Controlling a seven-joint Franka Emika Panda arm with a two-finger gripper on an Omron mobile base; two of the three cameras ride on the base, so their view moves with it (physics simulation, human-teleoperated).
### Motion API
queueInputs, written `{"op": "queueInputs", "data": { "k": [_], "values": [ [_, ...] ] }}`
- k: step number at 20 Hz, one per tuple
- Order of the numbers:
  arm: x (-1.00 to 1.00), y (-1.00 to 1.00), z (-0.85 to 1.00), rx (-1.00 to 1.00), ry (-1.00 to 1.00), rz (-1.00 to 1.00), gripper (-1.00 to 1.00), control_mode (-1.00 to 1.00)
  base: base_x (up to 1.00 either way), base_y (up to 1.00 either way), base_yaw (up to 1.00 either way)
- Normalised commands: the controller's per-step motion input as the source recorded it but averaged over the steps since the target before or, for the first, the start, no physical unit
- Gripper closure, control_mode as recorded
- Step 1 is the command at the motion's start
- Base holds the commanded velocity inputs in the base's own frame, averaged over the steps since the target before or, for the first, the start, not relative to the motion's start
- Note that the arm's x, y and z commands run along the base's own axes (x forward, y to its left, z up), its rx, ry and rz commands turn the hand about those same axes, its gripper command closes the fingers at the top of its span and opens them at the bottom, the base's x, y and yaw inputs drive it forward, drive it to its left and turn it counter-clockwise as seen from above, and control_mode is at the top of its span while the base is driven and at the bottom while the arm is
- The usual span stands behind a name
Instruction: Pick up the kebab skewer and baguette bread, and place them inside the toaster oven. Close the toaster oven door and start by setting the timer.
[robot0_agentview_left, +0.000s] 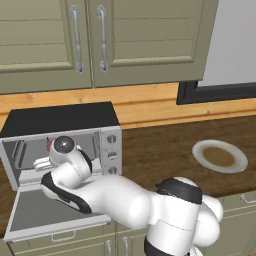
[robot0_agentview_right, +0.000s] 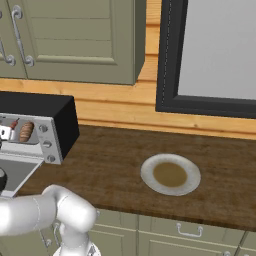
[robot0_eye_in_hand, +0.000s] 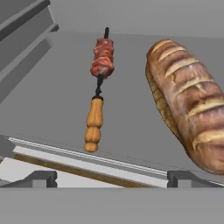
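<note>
The kebab skewer (robot0_eye_in_hand: 99, 89) lies inside the toaster oven (robot0_agentview_left: 60, 120) on its grey floor, red meat at the far end and orange handle toward me. To its right lies the baguette bread (robot0_eye_in_hand: 188, 100), golden-brown with score marks, apart from the skewer. My gripper (robot0_eye_in_hand: 113, 179) hovers at the oven mouth just in front of both; its fingertips (robot0_eye_in_hand: 41, 178) stand wide apart and open, with nothing between them. The toaster oven door (robot0_agentview_left: 35, 212) hangs open, folded down flat toward me. In the right base view the baguette (robot0_agentview_right: 26, 131) shows inside the oven.
Three round knobs (robot0_agentview_left: 112, 155) run down the oven's right side. A white plate (robot0_agentview_left: 201, 150) with a brown centre sits on the wooden counter to the right. Cabinets hang above, and a dark-framed window (robot0_agentview_right: 210, 55) is at the back right.
</note>
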Motion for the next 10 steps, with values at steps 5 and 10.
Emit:
{"op": "queueInputs", "data": {
  "k": [5,10],
  "values": [
    [0.12,-0.02,-0.24,0.00,0.00,0.00,-1.00,-1.00,0.00,0.00,0.00],
    [0.19,0.00,-0.03,0.00,-0.02,0.00,-1.00,-1.00,0.00,0.00,0.00]
  ]
}}
